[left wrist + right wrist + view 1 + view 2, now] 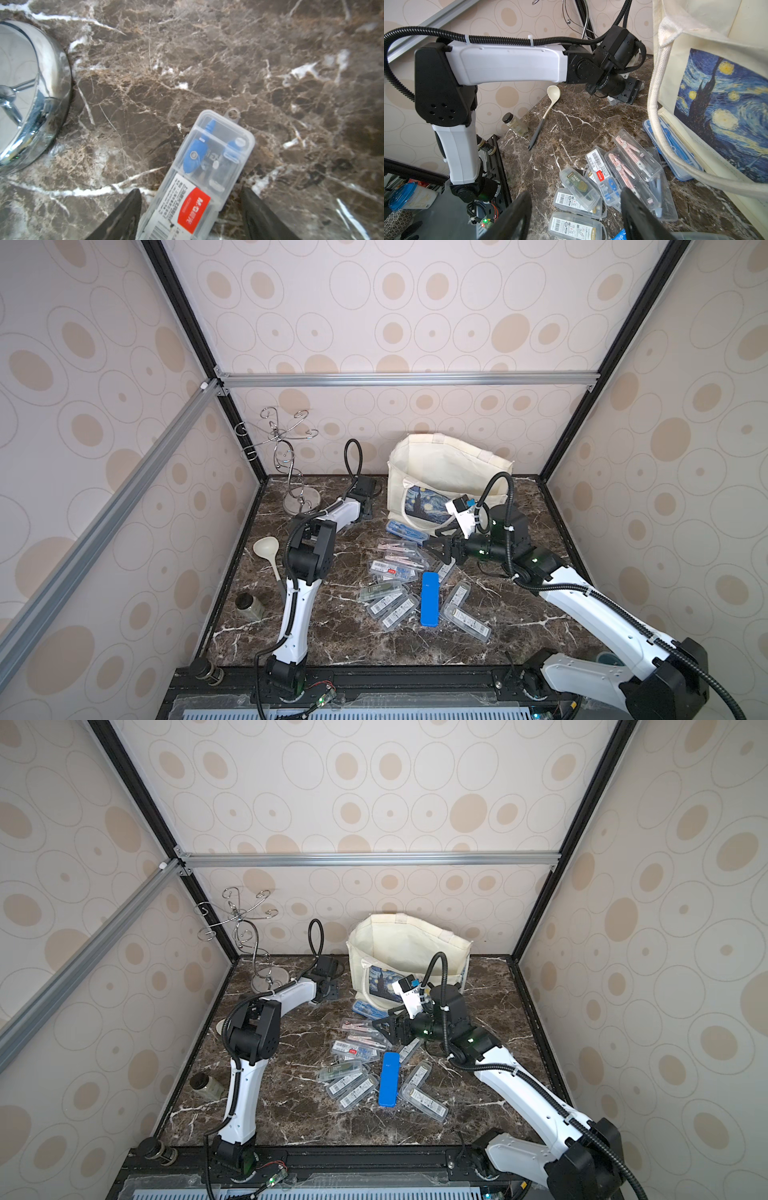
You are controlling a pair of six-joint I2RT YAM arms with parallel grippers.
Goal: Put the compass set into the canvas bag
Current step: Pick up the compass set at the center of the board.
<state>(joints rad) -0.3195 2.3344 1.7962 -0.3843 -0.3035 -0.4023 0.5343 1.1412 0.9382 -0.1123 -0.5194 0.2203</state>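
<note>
Left wrist view first: spotting the chrome stand base off at one edge, bare marble table all around, and a clear-cased compass set lying flat right between the fingers of the left gripper. Claw spread, one finger either side of the case, thin gaps showing, so not pinching anything yet. Reads like the grasp step to me. Next up, probably: squeeze onto the long sides, lift straight, then carry it across and over the bag's rim before letting go.

Moving right in a top view: loose pile of more clear cases mid-table, with a blue tin lying among them. Behind that, canvas bag standing upright at the back, mouth open, just right of where the left claw works. So a short trip, but needs height to clear the cloth edge.

Right wrist view: right gripper hovering high over the pile beside the bag's printed front, claw spread and empty. Worth keeping out of the carry path.
</note>
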